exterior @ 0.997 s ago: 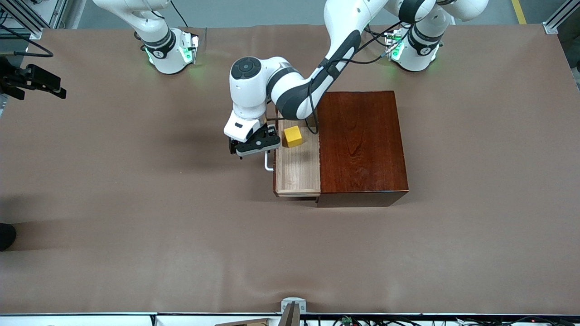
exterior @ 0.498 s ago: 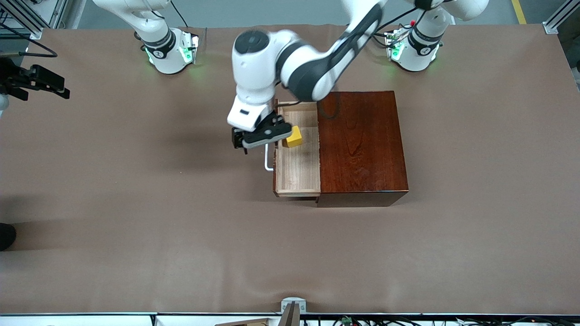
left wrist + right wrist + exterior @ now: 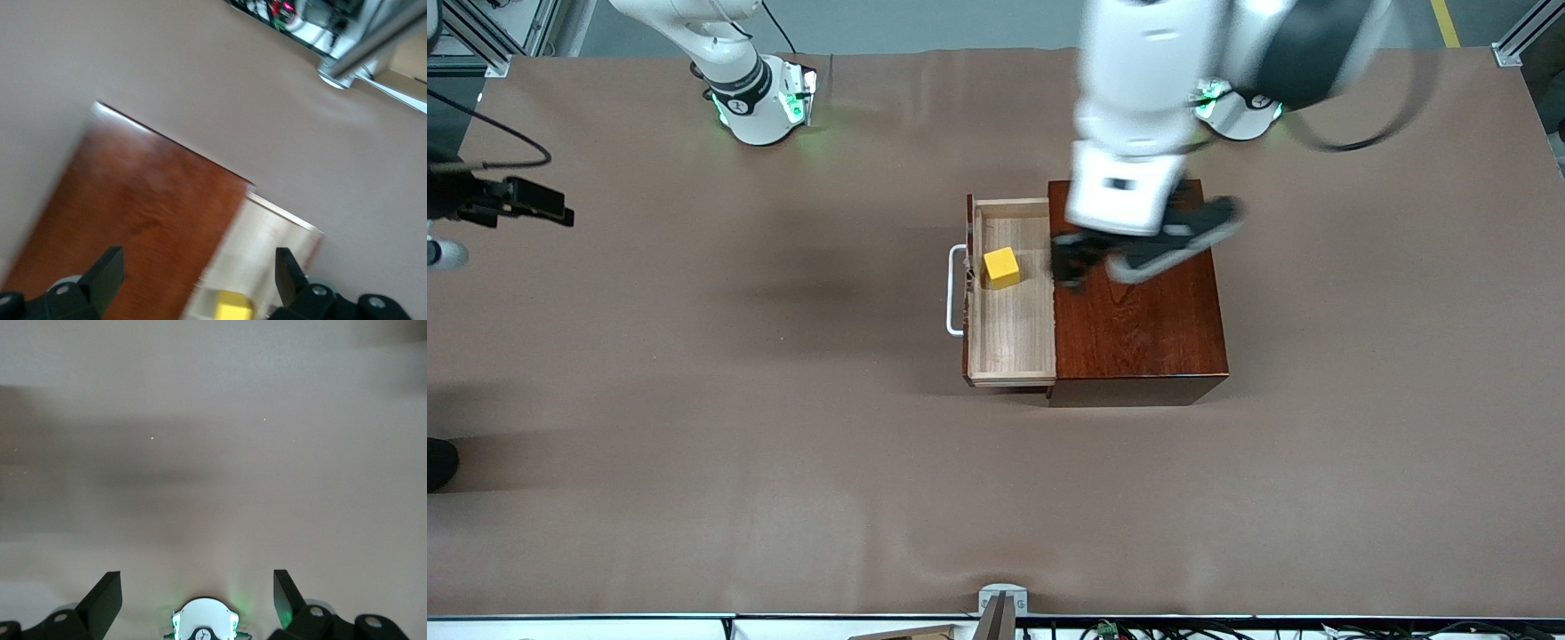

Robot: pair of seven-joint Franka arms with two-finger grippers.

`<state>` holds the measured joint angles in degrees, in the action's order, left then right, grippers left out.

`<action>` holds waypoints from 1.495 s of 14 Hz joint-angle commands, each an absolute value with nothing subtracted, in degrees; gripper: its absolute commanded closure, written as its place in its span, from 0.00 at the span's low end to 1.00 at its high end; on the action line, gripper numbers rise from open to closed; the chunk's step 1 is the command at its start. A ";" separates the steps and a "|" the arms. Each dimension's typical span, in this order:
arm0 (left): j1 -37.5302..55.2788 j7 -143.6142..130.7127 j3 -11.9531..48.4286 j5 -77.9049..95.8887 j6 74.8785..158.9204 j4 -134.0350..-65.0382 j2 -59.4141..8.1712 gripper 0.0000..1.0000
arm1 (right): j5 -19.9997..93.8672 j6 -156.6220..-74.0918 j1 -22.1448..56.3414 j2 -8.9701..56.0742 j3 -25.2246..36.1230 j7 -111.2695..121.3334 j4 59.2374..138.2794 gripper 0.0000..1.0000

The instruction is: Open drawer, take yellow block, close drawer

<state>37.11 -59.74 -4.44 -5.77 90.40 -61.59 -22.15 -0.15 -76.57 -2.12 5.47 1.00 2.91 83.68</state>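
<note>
We are seeing the left gripper [image 3: 1138, 253] hanging blurred over the box [image 3: 1138, 293], fingers spread and empty. The right gripper [image 3: 197, 597] is waiting open over bare brown table [image 3: 694, 400]. The drawer [image 3: 1009, 347] is standing pulled out, handle [image 3: 955, 292] toward the right arm's end, with the block [image 3: 1001, 267] sitting inside.

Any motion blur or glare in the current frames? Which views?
Front view: the left gripper is smeared by motion over the glossy dark reddish-brown wooden box; the small bright yellow cube in the open light-wood drawer is sharp. Left wrist view: everything streaks. Right wrist view: soft, with green glow by the right gripper.
</note>
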 commanded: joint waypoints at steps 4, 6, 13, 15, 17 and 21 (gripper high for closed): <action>20.42 -30.12 -3.25 -4.92 82.80 -65.39 -13.54 0.00 | -0.09 -79.19 -4.66 7.91 0.35 3.17 82.44 0.00; 16.11 -19.04 -3.25 -4.92 81.22 -65.83 -12.40 0.00 | 0.44 -79.19 -4.83 8.61 0.35 2.72 82.62 0.00; 7.04 -4.32 -3.43 -2.73 82.26 -76.79 -3.53 0.00 | 3.60 -79.89 -3.61 10.98 0.18 -8.42 82.79 0.00; 5.45 0.06 -3.25 -2.64 86.20 -83.38 0.86 0.00 | 3.60 -79.37 -2.38 11.51 0.18 -12.73 83.58 0.00; 3.44 4.47 -3.08 -2.20 86.31 -85.60 2.37 0.00 | 3.78 -79.28 -1.06 11.51 0.00 -16.77 84.64 0.00; 2.81 4.66 -1.67 -1.41 85.08 -85.69 2.55 0.00 | 6.41 -79.01 4.82 11.43 0.00 -30.98 84.64 0.00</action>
